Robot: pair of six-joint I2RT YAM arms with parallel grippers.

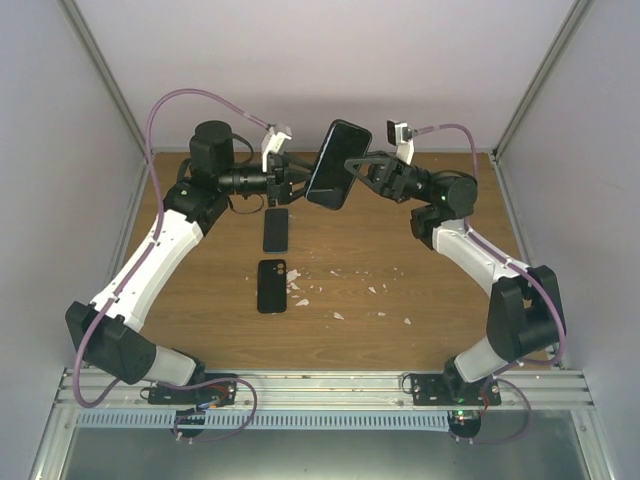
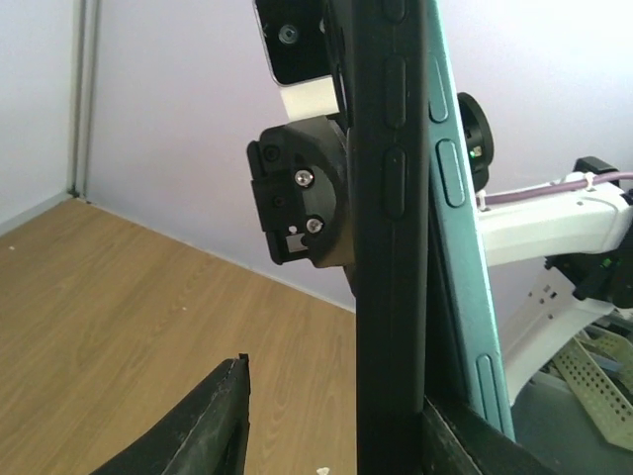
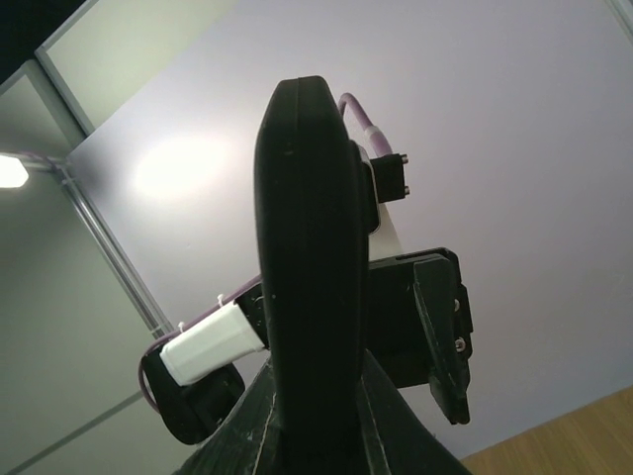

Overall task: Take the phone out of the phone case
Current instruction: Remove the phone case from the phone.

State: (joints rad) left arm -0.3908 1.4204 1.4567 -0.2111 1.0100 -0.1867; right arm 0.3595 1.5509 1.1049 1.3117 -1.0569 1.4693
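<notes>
The phone [image 2: 460,247] hangs above the far desk [image 1: 420,270], seemingly part-peeled from its case [image 2: 391,297], which the right hand [image 1: 352,165] holds clenched while the left hand [image 1: 298,178] sits released alongside; full separation is left.

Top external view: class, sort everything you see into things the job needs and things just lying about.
Needed: phone, phone case, left hand, right hand.
Lying about: smaller dark slab, larger dark slab, white scraps, all on the table.
</notes>
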